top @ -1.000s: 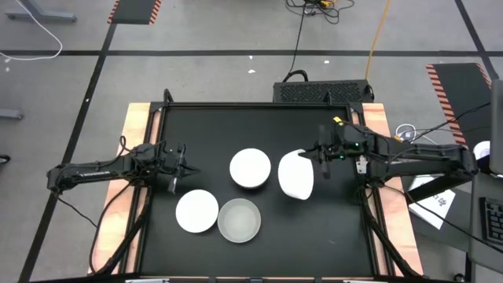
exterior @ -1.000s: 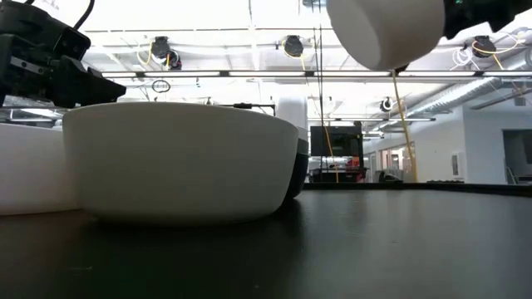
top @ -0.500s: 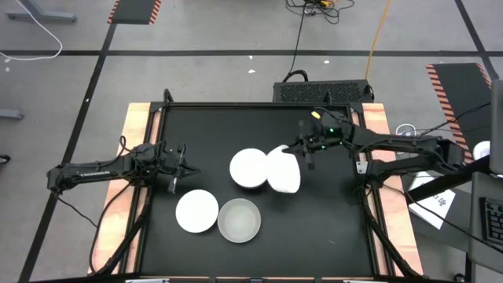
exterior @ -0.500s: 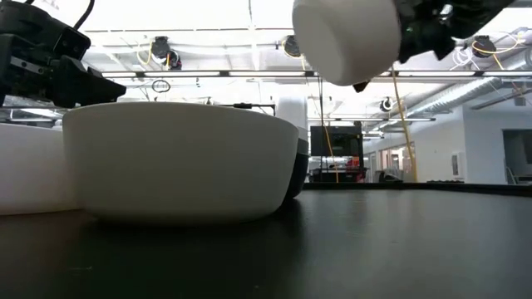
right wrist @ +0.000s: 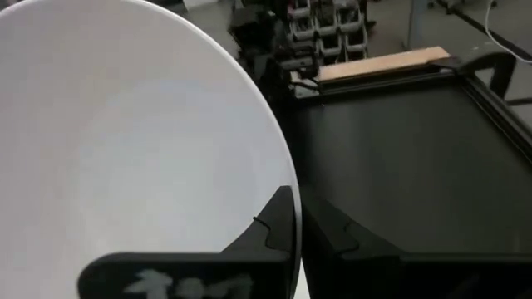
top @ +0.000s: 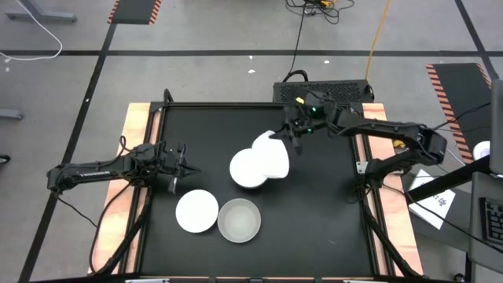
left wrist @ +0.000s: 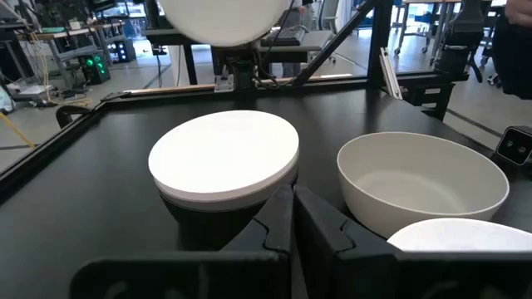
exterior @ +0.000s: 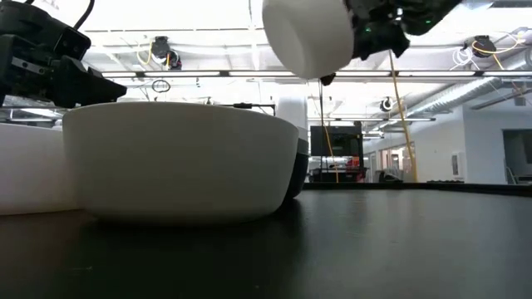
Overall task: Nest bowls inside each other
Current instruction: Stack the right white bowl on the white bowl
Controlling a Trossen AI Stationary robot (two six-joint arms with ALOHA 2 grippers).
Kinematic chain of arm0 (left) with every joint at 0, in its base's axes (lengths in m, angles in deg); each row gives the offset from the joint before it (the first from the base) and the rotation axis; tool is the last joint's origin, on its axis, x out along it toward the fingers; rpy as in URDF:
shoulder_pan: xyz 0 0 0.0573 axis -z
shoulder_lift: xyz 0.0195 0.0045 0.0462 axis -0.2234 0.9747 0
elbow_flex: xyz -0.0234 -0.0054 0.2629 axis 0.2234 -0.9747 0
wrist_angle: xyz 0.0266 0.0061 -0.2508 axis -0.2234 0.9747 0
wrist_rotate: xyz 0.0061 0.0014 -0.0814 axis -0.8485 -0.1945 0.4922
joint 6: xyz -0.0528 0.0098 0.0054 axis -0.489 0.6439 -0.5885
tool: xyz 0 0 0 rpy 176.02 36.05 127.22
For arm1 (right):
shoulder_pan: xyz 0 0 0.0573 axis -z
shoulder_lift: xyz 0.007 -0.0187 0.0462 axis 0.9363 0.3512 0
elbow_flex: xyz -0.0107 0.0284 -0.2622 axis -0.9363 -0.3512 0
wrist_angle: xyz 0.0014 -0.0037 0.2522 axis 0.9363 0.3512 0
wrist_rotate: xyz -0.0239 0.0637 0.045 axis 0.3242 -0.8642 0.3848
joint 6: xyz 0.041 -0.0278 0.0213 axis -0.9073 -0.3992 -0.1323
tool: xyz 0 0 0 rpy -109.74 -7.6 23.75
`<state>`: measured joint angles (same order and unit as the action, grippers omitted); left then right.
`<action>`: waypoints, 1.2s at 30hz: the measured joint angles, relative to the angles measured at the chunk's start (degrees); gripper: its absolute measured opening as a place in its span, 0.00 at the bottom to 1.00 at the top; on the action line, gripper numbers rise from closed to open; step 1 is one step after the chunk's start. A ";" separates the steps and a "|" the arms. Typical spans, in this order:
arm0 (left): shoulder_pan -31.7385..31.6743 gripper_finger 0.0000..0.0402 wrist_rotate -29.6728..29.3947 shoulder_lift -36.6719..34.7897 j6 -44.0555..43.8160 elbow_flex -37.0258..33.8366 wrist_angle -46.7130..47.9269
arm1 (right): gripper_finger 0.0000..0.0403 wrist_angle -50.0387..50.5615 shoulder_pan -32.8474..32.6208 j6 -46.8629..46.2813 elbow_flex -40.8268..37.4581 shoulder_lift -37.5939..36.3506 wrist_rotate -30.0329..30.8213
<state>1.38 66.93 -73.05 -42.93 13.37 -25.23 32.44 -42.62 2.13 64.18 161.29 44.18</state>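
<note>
Now airborne over the black table, a white bowl hangs tilted from the right gripper, whose fingers are clenched on its rim.

Nearest the lower edge of the high view sit two bowls side by side: a white one at lower left and a pale grey opaque bowl just to its right, apparently touching it. Above them, at centre frame, stands the target, a white bowl seated on a dark one whose edge shows in the left wrist and low views. The carried bowl overlaps that stack's upper-right rim in the picture, lifted well clear of it, as the low view confirms. Farthest up, the right arm reaches in from the upper right.

At left of frame the left gripper waits low beside the table's edge, fingers pressed together on nothing.

Judging by their look, these bowls are light, rigid and smooth-walled, likely plastic or melamine. A pinch across the rim is the only practical hold, one finger inside and one outside. So held, the bowl droops from a single point and could slip or swing. Levelling it over the stack before release would help it seat squarely rather than catch on the rim.
</note>
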 joint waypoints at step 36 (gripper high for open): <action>0.00 0.04 -0.07 0.26 0.77 0.00 0.04 | 0.00 32.14 -0.68 15.44 32.48 27.91 7.80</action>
<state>1.38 66.86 -72.79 -42.17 13.37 -25.19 64.58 -43.30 17.57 96.66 189.20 51.98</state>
